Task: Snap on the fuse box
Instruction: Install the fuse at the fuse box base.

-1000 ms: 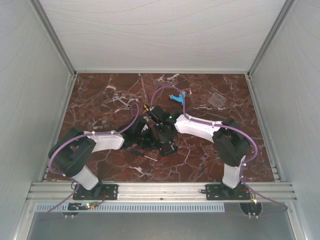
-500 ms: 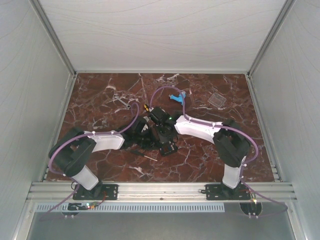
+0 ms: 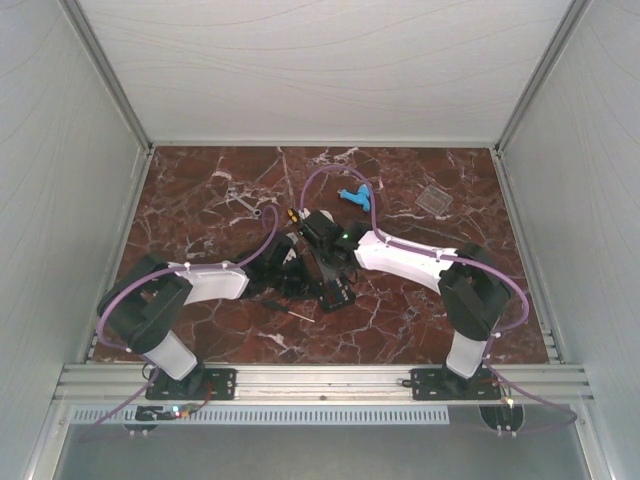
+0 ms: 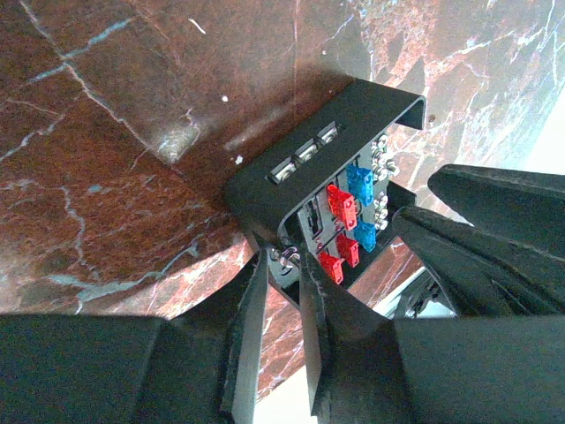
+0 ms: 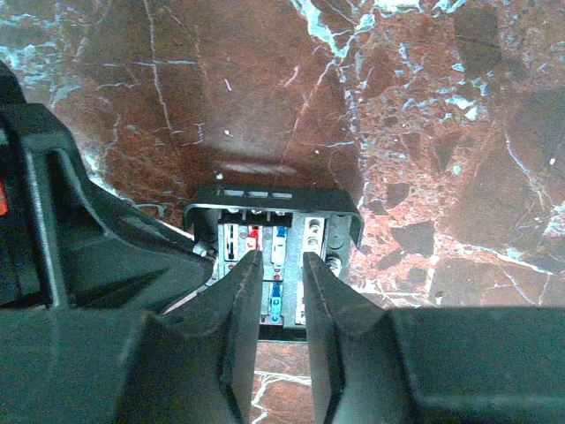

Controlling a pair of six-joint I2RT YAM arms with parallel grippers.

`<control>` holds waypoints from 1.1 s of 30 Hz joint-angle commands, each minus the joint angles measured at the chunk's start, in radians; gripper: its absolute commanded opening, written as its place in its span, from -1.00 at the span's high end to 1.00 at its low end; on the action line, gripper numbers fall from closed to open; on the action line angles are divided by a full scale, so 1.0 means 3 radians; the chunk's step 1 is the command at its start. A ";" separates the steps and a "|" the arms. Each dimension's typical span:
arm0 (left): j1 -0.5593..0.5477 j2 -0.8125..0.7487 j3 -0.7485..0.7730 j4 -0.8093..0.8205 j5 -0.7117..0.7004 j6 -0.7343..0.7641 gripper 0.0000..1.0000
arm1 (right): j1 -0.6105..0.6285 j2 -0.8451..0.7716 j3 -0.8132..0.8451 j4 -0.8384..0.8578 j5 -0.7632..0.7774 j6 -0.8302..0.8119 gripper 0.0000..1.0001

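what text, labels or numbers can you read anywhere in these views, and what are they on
No readable text in any view.
fuse box: no label shows on its black wall.
red and blue fuses: any numbers on them are too blurred to read.
clear cover: too small to tell.

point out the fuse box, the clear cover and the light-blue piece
fuse box (image 4: 353, 119): left wrist view, on its black side wall
clear cover (image 3: 436, 199): top external view, on its middle
light-blue piece (image 3: 353, 196): top external view, on its body
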 commanded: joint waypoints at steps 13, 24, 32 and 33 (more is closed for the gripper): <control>-0.0019 0.0072 -0.0100 -0.0375 -0.0088 0.0111 0.58 | 0.0060 0.0240 0.0068 0.0064 -0.0242 0.0049 0.69; -0.0019 0.0072 -0.0109 -0.0391 -0.0098 0.0116 0.60 | -0.0025 0.0414 0.0157 -0.0115 -0.0141 0.0103 1.00; -0.0019 0.0073 -0.0128 -0.0399 -0.0100 0.0111 0.62 | -0.0180 0.0632 0.0200 -0.0171 -0.0141 0.0008 1.00; -0.0019 0.0077 -0.0130 -0.0397 -0.0098 0.0115 0.63 | -0.0200 0.0660 0.0181 -0.0149 -0.0150 -0.0014 1.00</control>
